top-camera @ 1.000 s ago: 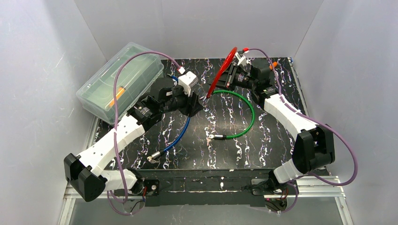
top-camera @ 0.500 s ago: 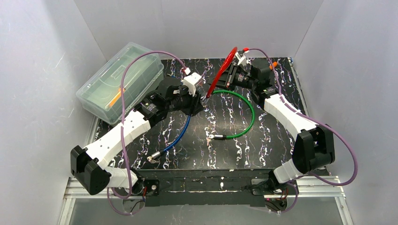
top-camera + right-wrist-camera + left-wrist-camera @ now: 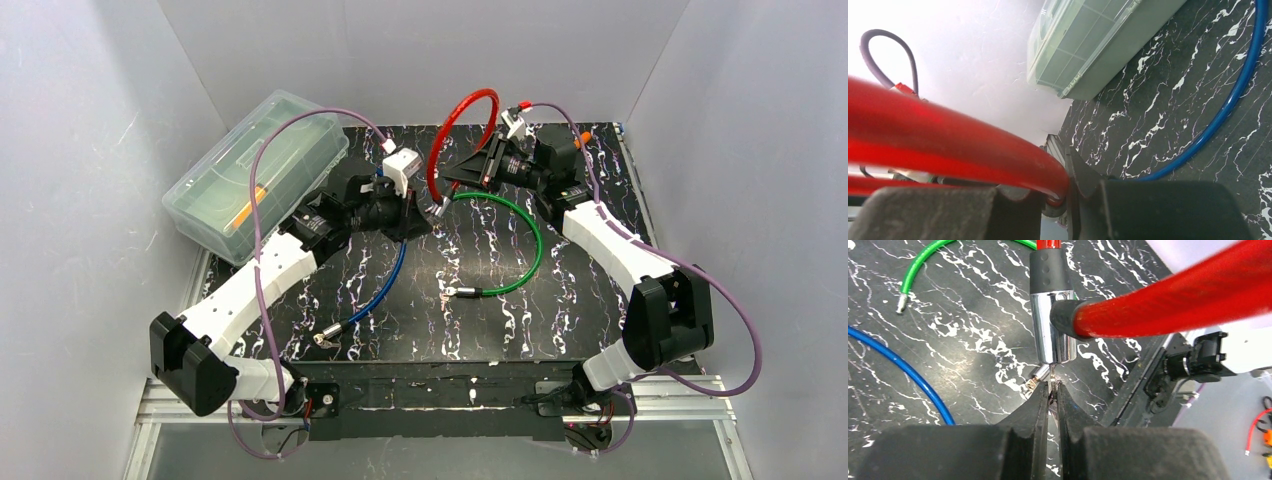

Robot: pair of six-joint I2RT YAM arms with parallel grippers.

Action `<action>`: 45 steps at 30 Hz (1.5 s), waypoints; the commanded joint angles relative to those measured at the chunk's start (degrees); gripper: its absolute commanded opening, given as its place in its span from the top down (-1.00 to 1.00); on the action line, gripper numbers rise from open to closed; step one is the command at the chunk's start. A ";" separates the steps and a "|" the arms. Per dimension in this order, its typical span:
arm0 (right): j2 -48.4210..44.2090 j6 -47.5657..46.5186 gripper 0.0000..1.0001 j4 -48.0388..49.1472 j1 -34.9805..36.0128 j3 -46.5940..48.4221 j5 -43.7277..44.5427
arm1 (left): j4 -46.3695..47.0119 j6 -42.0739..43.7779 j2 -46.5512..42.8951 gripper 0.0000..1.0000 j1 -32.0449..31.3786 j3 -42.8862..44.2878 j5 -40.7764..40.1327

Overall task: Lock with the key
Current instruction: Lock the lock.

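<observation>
Fingertips [image 3: 1044, 395] of the left gripper [image 3: 1052, 390] are pinched nearly together on a thin metal key [image 3: 1052, 376], whose blade runs straight up out of them into the bottom end of the chrome lock barrel [image 3: 1051, 327]. Barrel and key share one long axis, in line with the left fingers, so the coming turn looks like a wrist roll about that axis (no sideways push wanted). Out from the barrel, the red cable lock [image 3: 462, 135] arches up above the far middle of the table [image 3: 470, 325], and the right gripper [image 3: 478, 168] is clamped on the red cable beside it, steadying the loop. The left arm is the one at the keyhole. Farther out lie a green cable [image 3: 510, 250], a blue cable [image 3: 372, 293] and a clear plastic box [image 3: 255, 170] at far left.
</observation>
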 commanded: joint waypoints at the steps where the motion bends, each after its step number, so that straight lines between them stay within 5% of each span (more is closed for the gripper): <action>1: -2.02 1.95 0.97 6.10 -0.09 0.23 -1.41 | 4.22 -5.43 -2.01 1.00 2.43 0.19 8.46; 7: -2.30 4.54 0.97 9.97 -0.09 -1.08 -2.10 | 6.29 -8.61 -1.88 0.99 3.46 -0.48 13.61; 12: -2.21 6.28 0.97 12.28 -0.26 -1.87 -2.20 | 5.42 -10.00 -2.41 0.66 4.13 -0.55 12.58; 21: -2.25 7.50 0.97 14.05 -0.35 -2.36 -2.53 | 5.62 -13.10 -1.89 0.53 5.33 -0.84 12.23; 32: -2.21 11.75 0.97 21.16 -0.35 -4.04 -3.54 | 11.04 -19.38 -1.11 1.00 7.00 -2.49 18.06; 45: -2.12 13.08 0.97 23.39 -0.45 -4.68 -3.62 | 9.66 -16.05 -2.37 1.00 7.10 -3.42 17.08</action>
